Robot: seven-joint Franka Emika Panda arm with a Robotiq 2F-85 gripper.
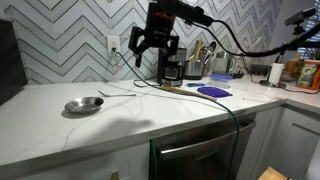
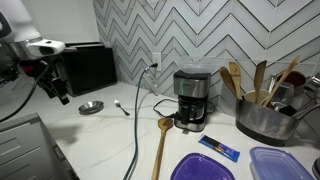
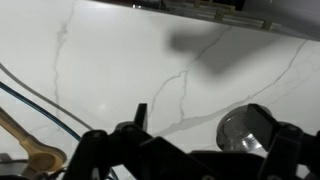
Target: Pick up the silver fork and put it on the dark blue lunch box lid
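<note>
Arm held high over counter [image 1: 60, 125], wrist down. Gripper [image 1: 157, 56] hangs in air, fingers spread wide, nothing between them. Silver fork [image 2: 121, 107] lies flat on counter just beside metal bowl [image 2: 91, 107], below gripper, apart from it. Dark blue lunch box lid [image 1: 213, 91] lies flat, well apart from fork.

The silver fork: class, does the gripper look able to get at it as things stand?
Probably yes: the silver fork lies uncovered on the counter beside the round bowl, and the open gripper hangs above with nothing between them.
</note>
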